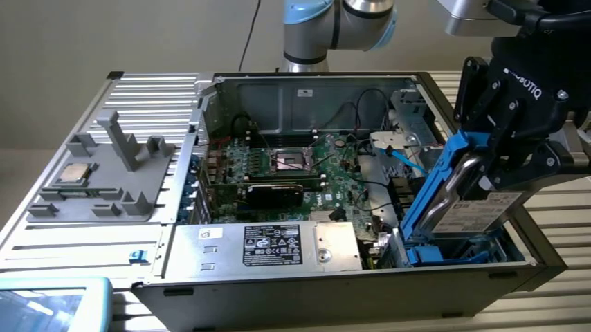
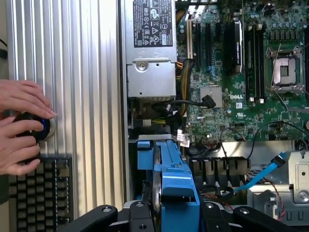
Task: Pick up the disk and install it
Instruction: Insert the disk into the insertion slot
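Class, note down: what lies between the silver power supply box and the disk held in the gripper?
Black and yellow cables, seen in the wrist view, lie between the power supply box and the disk.

Silver metal disk (image 1: pixel 480 211), smooth blue plastic bracket (image 1: pixel 434 187), ribbed bare metal table (image 2: pixel 87 72)

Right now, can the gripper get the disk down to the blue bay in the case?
Probably yes: the gripper holds the disk just over the blue bay, with nothing seen between them.
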Controlling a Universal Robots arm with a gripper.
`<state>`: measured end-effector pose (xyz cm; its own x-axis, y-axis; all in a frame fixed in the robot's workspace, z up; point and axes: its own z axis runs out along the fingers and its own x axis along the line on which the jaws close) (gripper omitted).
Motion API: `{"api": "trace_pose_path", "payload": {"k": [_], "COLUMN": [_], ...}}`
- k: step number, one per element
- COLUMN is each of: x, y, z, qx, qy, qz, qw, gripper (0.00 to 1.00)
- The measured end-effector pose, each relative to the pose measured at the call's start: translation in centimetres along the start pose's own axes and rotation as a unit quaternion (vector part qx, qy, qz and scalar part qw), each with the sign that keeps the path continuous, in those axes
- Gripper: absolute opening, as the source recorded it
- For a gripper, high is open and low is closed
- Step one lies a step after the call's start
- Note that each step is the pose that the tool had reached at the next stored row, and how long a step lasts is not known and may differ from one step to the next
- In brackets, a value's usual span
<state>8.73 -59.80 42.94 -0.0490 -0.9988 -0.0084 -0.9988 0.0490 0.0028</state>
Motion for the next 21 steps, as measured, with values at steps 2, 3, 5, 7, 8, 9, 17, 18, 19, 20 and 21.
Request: {"api": "trace_pose_path", "payload": {"k": [2, 3, 5, 7, 8, 9, 17, 18, 19, 20, 21], "x": [0.04, 0.06, 0.09, 0.10, 0.10, 0.10, 0.10, 0.10, 0.10, 0.10, 0.09], "y": [-0.01, -0.01, -0.02, -0.02, -0.02, -0.03, -0.03, -0.02, -0.03, -0.05, -0.08], "z": [0.11, 0.16, 0.21, 0.21, 0.21, 0.21, 0.38, 0.37, 0.38, 0.38, 0.39], "qx": [0.0000, -0.0001, -0.0001, -0.0001, -0.0001, -0.0001, 0.0000, 0.0000, 0.0000, 0.0000, 0.0000], "qy": [-0.0005, -0.0008, -0.0013, -0.0017, -0.0017, -0.0017, -0.0012, -0.0012, -0.0012, -0.0012, -0.0013], "qz": [0.000, 0.000, 0.000, 0.000, 0.000, 0.000, 0.000, 0.000, 0.000, 0.000, -0.001], "qw": [1.0000, 1.0000, 1.0000, 1.0000, 1.0000, 1.0000, 1.0000, 1.0000, 1.0000, 1.0000, 1.0000], "gripper": [0.37, 0.37, 0.37, 0.37, 0.37, 0.37, 0.37, 0.37, 0.37, 0.37, 0.37]}}
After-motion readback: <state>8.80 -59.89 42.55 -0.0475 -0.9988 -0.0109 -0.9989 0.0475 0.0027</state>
